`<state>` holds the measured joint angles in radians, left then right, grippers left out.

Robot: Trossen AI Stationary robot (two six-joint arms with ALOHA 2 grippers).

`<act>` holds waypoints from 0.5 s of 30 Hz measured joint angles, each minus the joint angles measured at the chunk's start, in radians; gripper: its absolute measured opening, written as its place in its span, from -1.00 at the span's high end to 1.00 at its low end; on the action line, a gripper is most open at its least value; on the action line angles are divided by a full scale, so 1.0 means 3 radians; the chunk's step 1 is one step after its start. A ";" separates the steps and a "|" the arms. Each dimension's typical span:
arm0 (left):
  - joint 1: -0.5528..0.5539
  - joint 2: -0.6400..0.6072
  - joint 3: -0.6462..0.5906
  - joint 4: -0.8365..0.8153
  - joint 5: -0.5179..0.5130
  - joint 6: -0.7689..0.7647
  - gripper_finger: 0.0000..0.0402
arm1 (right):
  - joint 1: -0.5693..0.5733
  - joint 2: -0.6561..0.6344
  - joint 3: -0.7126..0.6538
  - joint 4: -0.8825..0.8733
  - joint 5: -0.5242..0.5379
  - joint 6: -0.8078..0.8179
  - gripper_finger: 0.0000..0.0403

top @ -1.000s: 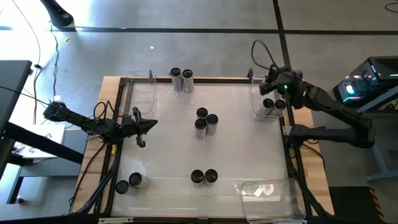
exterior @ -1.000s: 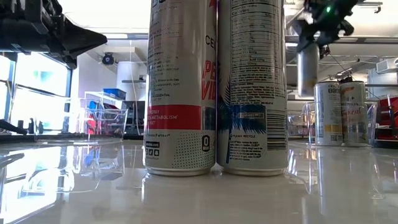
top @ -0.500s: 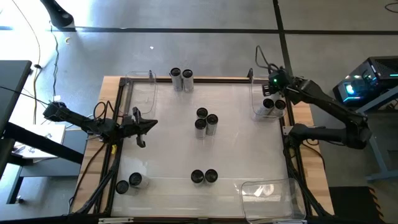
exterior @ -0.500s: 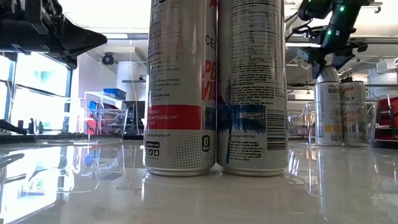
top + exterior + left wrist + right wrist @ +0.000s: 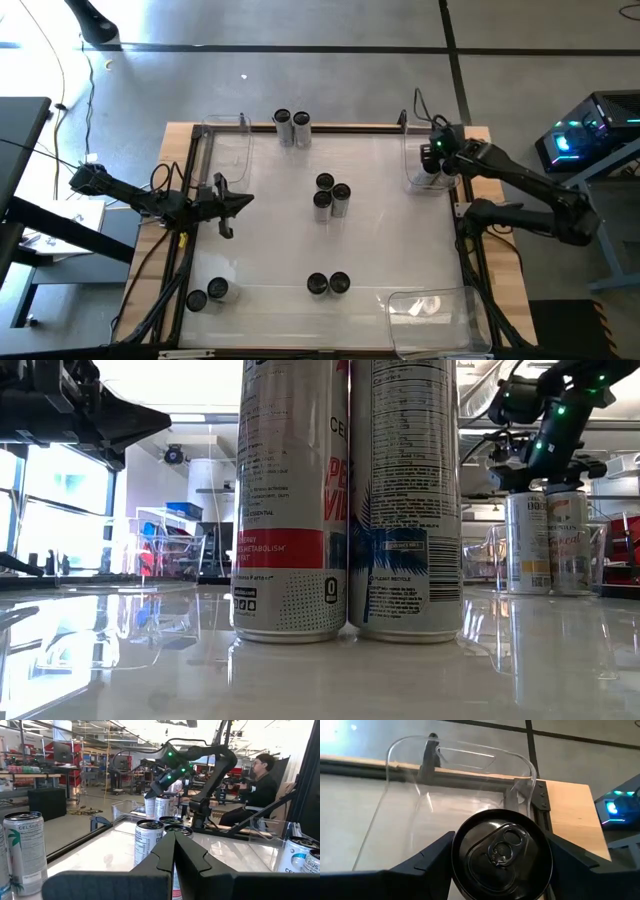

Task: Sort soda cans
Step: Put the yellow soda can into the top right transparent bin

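Note:
My right gripper (image 5: 432, 153) is at the table's far right, over the clear bin (image 5: 412, 165), shut on a soda can (image 5: 502, 854) whose dark top fills its wrist view. In the low view it sits just above two cans (image 5: 545, 542) that stand in that bin; the held can's body is hidden behind them. More soda cans stand as a pair at the far edge (image 5: 291, 126), as three in the middle (image 5: 332, 194), and as pairs at the near edge (image 5: 328, 284) and near left (image 5: 206, 293). My left gripper (image 5: 240, 201) waits shut at the left edge. My right gripper pinches the can between its two fingers (image 5: 422, 862), which lie against opposite sides just below the top rim (image 5: 458, 851). It comes at the can slanting down from above. The can stays upright; I cannot tell whether its bottom stands on the bin's floor.
Clear bins also stand at the far left (image 5: 228, 150) and the near right (image 5: 435, 312). A black frame (image 5: 462, 215) runs along the table's edges. A person (image 5: 260, 785) sits beyond the table's right side. Open tabletop lies between the can groups.
My right gripper has come down with its can from above the far right bin into it, beside the two cans standing there, and has tipped further downward. The can has stayed upright in the hold.

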<state>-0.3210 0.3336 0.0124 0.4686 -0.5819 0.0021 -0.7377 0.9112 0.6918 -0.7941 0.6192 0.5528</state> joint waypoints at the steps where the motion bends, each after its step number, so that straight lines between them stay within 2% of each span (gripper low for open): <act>1: 0.0000 0.0001 0.0000 -0.0001 -0.0001 0.0000 1.00 | -0.0012 0.0000 -0.0013 0.0012 -0.0018 0.0000 -0.18; 5: 0.0000 0.0000 0.0000 -0.0001 -0.0001 -0.0003 1.00 | -0.0016 -0.0003 -0.0014 0.0032 -0.0075 -0.0010 -0.19; 10: 0.0000 0.0001 0.0000 0.0000 -0.0001 -0.0003 1.00 | -0.0015 -0.0049 -0.0009 0.0023 -0.0205 -0.0009 -0.42; 15: 0.0000 0.0000 0.0000 -0.0001 -0.0003 -0.0029 1.00 | -0.0014 -0.0177 -0.0010 -0.0069 -0.0316 -0.0037 -0.48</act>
<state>-0.3210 0.3337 0.0124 0.4684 -0.5827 -0.0065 -0.7418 0.8580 0.6888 -0.8149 0.5244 0.5416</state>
